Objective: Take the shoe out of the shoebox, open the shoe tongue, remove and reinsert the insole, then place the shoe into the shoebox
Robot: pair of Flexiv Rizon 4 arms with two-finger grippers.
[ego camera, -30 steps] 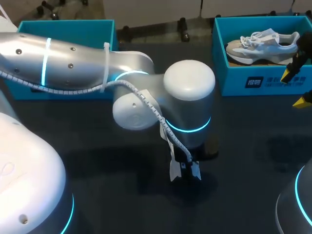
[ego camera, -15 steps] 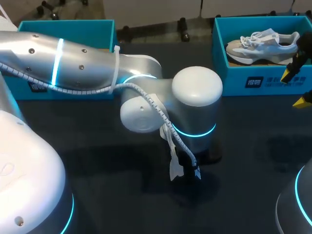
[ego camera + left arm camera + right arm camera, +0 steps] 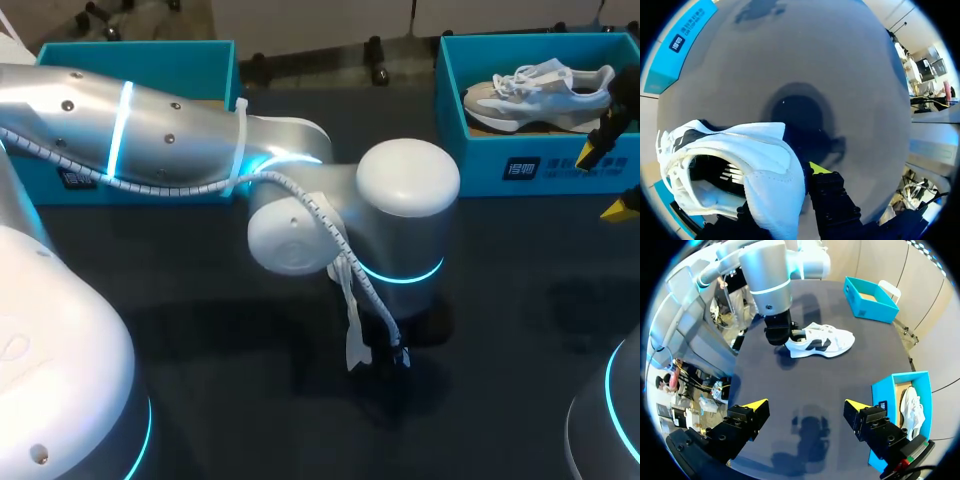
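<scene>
Shoe out, resting on the surface [image 3: 805,377]
Right tool [image 3: 804,410] gapes wide; ahead, the left tool [image 3: 784,341] pinches the heel of the shoe [image 3: 821,342], having drifted slightly right and settled, so tongue-opening looks next; the empty shoebox [image 3: 871,299] sits beyond.

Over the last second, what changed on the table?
The left arm shifted slightly to the right. The left claw is shut on the shoe at its heel. The right claw and the boxed shoe stayed put.

Dark table [image 3: 200,310]; far-right teal box [image 3: 478,165] w/ spare grey-white sneaker [image 3: 535,90] inside.
</scene>
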